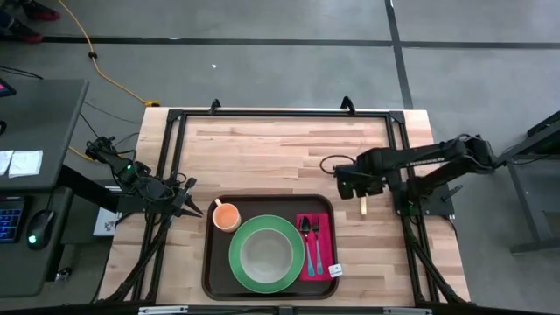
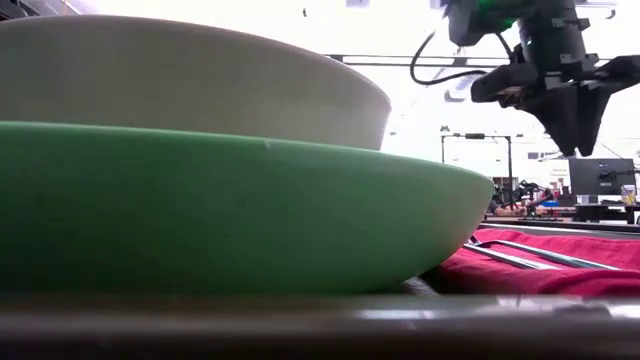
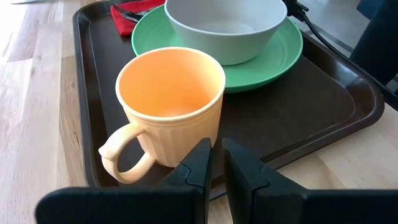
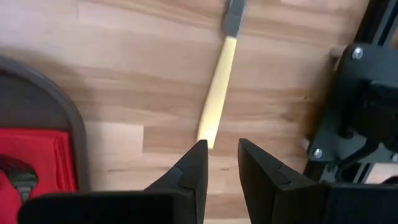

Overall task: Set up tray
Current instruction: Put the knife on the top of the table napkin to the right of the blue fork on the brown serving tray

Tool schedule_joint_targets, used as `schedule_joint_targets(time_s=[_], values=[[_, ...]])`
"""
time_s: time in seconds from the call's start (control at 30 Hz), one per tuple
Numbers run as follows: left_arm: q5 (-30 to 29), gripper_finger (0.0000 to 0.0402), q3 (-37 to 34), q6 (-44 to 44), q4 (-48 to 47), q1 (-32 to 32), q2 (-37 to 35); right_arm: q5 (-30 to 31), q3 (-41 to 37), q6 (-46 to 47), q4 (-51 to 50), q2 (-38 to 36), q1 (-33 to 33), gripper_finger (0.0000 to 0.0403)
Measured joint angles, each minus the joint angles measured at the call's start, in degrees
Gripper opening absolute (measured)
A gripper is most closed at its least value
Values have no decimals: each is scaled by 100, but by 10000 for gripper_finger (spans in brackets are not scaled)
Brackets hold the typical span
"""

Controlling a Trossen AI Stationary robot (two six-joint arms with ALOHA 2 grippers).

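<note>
The dark brown tray [image 1: 210, 262] lies at the table's near middle. On it stand an orange cup [image 1: 226, 216], a green plate [image 1: 238, 259] bearing a pale bowl [image 1: 266, 253], and a red napkin [image 1: 325, 254] with a fork and a spoon. A knife with a yellow handle [image 1: 362, 206] lies on the table right of the tray. My left gripper [image 1: 198, 210] is slightly open and empty just left of the cup [image 3: 171, 106]. My right gripper [image 1: 354, 185] hovers above the knife's handle [image 4: 216, 93], its fingers a little apart and empty.
A black frame [image 1: 280, 114] runs around the table's left, far and right sides. The right arm's base bracket [image 4: 360, 106] stands close to the knife. Bare wood [image 1: 280, 149] lies beyond the tray.
</note>
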Motion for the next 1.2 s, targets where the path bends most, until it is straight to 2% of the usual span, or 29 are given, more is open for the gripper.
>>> schedule_joint_targets(time_s=[0.6,0.83,1.1,1.2], values=[[0,72,1,-127,77,1,0,390,-7,-1032,-398,0,-965,67],[0,72,-1,-127,76,1,0,346,-29,-847,-313,1,-686,67],[0,72,1,-129,73,1,0,-258,-1035,-111,306,-383,-352,67],[-9,72,0,-157,73,1,0,-206,-1200,-86,599,-570,-347,67]])
